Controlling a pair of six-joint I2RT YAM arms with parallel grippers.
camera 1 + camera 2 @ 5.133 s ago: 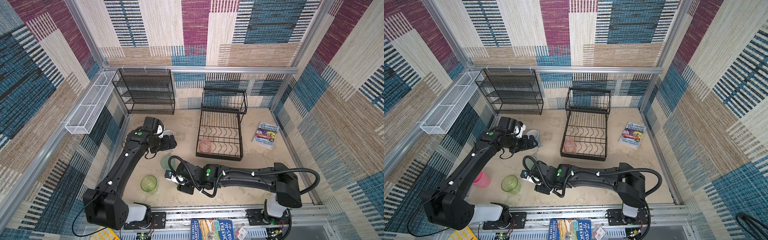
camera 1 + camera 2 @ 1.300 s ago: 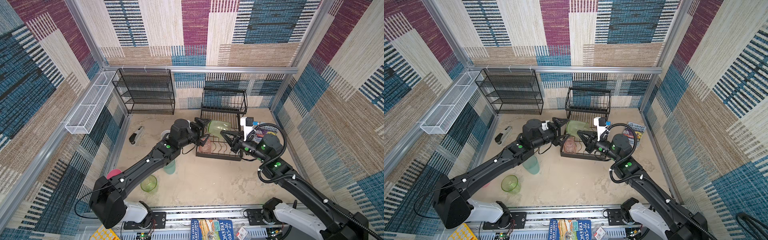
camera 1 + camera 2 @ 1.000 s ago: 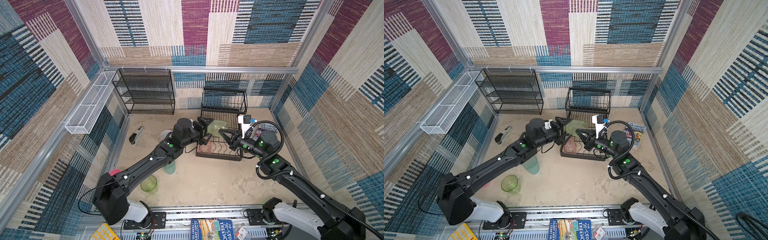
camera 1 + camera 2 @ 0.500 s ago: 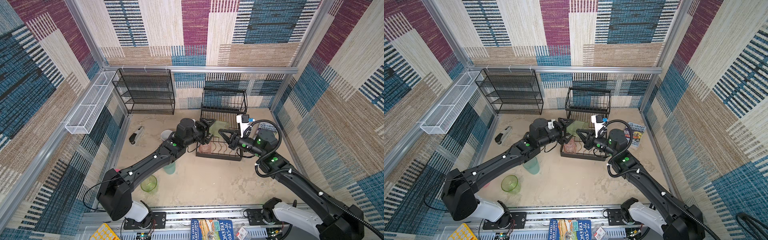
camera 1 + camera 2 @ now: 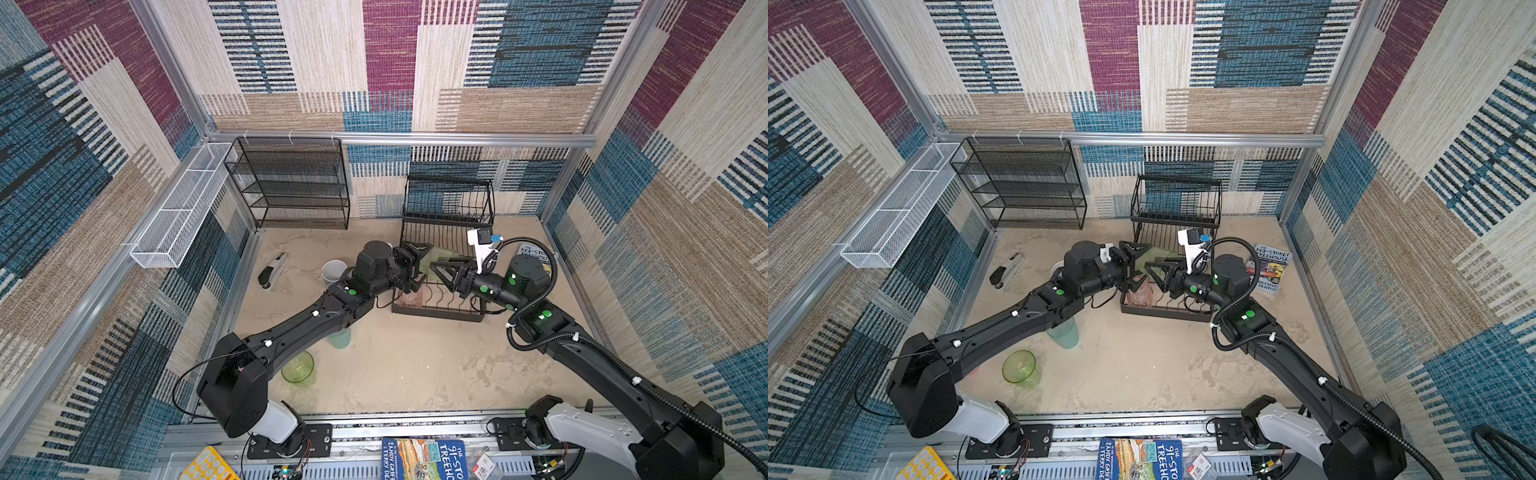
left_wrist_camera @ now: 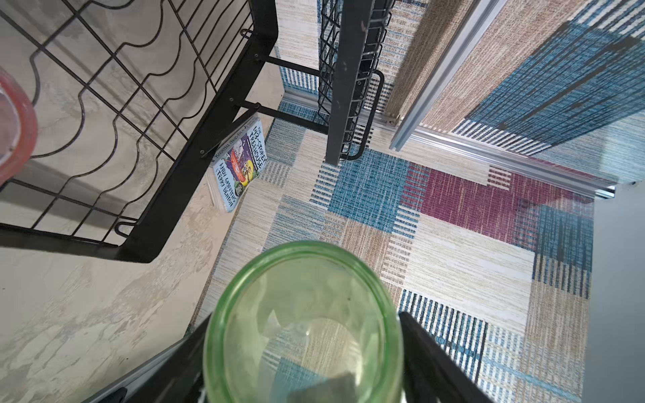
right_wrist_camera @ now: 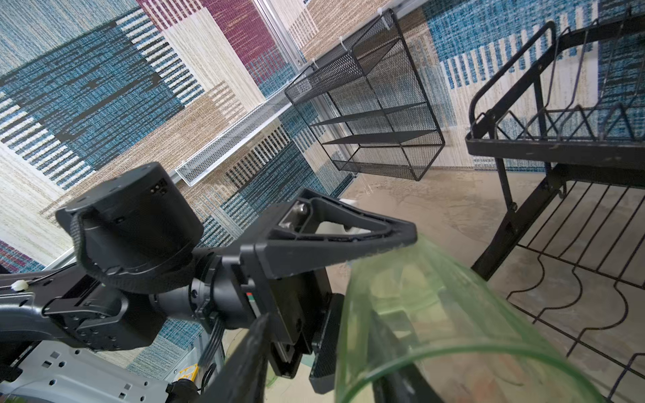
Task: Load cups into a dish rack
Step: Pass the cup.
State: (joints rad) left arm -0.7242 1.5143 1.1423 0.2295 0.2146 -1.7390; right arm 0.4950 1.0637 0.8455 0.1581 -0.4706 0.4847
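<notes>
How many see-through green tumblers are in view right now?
2. One translucent green tumbler is held on its side in the left tool above the black wire dish rack. The second green tumbler stands upright on the table near the left arm. None seems hidden.

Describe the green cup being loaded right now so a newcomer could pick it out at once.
Find the black wire dish rack against the back wall. Above its lower tray the left gripper holds a translucent green tumbler tipped on its side. Its twin, the other green tumbler, stands upright on the table, ungripped.
</notes>
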